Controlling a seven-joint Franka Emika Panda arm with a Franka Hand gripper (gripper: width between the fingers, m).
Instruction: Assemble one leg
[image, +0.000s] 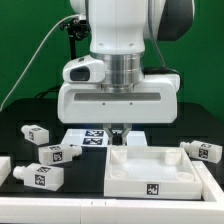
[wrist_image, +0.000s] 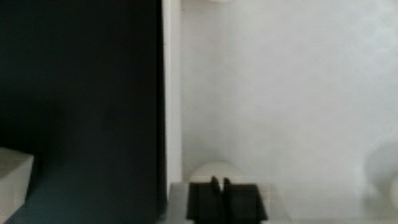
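Observation:
Three white stubby legs with black-and-white tags lie on the black table at the exterior view's left: one far (image: 38, 132), one in the middle (image: 55, 153), one near (image: 40, 177). Another leg (image: 205, 150) lies at the right. My gripper (image: 120, 130) hangs over the far edge of the large white tabletop piece (image: 170, 172), apart from all the legs. In the wrist view its dark fingers (wrist_image: 205, 200) stand pressed together with nothing between them, over the tabletop piece (wrist_image: 285, 100) next to its edge.
The marker board (image: 90, 138) lies just behind the tabletop piece, mostly to the left of my gripper in the exterior view. A white object (image: 3, 166) shows at the left edge. The black table (wrist_image: 71, 90) shows beside the tabletop piece in the wrist view.

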